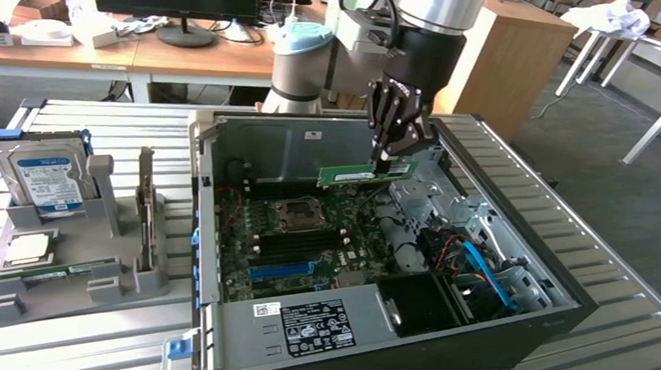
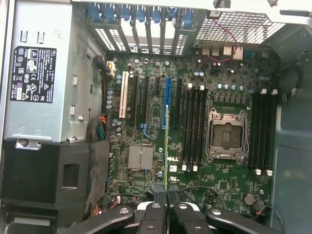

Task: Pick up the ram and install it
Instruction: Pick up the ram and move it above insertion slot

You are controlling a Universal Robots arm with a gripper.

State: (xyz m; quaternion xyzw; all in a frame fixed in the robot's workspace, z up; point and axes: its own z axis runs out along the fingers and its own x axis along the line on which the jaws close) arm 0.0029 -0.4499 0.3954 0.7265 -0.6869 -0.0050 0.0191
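Exterior view: the ram [image 1: 358,174], a thin green stick, hangs level in the air. Its upper edge is clamped between the fingers of the pincer [image 1: 388,160], which are drawn together on it. The ram is held up off the motherboard [image 1: 299,236], above the open computer case [image 1: 284,145]. The black pincer points straight down from the silver and blue arm [image 1: 302,61]. Below the pincer, toward the exterior view's left, lies the square processor socket [image 1: 298,210]. Nearer the camera than the pincer is the grey power supply [image 1: 303,324] with its black label. The case lies on its side on a slatted metal surface [image 1: 601,248]. Well apart from the pincer, at the exterior view's left, a grey holder [image 1: 56,289] stands on the same surface. It carries a silver hard drive [image 1: 43,182] with a white-blue label and a tall upright card [image 1: 147,201].

Wrist view, looking down past the pincer [image 2: 167,212]: the ram [image 2: 167,146] shows edge-on as a narrow green line. It runs out from between the two black fingers [image 2: 155,214], which press on it from both sides. Under it spreads the motherboard [image 2: 146,190]. To one side of the ram lies a row of black memory slots [image 2: 192,129], and past them the open processor socket [image 2: 227,134]. On the ram's other side are a small silver heatsink [image 2: 140,157] and, farther off, the power supply [image 2: 44,73].
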